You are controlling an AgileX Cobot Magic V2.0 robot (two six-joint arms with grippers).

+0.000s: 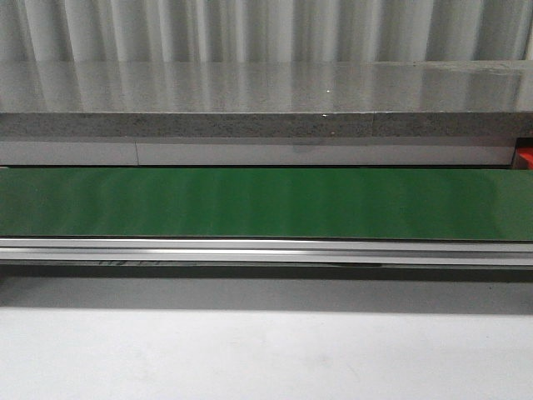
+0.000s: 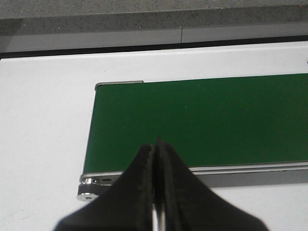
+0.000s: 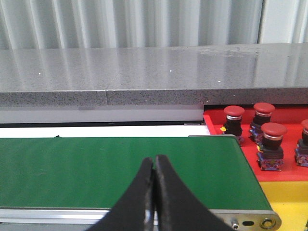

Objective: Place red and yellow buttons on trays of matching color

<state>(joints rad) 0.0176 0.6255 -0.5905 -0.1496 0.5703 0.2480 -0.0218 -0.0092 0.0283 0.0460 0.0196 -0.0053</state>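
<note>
Several red buttons (image 3: 273,145) stand upright on the red tray (image 3: 288,173) past the right end of the green belt (image 3: 120,168). A corner of the yellow tray (image 3: 288,202) shows beside the red one, nearer to me. No yellow button is in view. My right gripper (image 3: 154,161) is shut with nothing in it, above the belt's near edge. My left gripper (image 2: 155,144) is also shut and empty, above the left end of the belt (image 2: 202,120). Neither gripper shows in the front view, where the belt (image 1: 266,202) carries nothing.
A grey stone ledge (image 1: 266,100) runs behind the belt, with corrugated wall behind it. An aluminium rail (image 1: 266,250) borders the belt's near side. A white table (image 1: 266,350) lies in front. A sliver of red (image 1: 525,157) shows at the far right.
</note>
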